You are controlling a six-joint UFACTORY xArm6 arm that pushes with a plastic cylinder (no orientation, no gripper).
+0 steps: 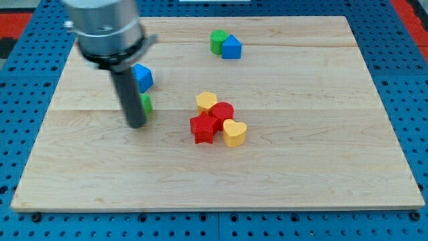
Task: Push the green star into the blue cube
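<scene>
The green star sits just below the blue cube, mostly hidden behind my tip, which touches it; the rod bears no claw.

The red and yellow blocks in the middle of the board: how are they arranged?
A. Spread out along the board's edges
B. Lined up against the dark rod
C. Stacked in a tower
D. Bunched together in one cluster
D: the yellow block, the red block, the red star and the yellow heart sit bunched together, apart from my tip at the view's left.
</scene>
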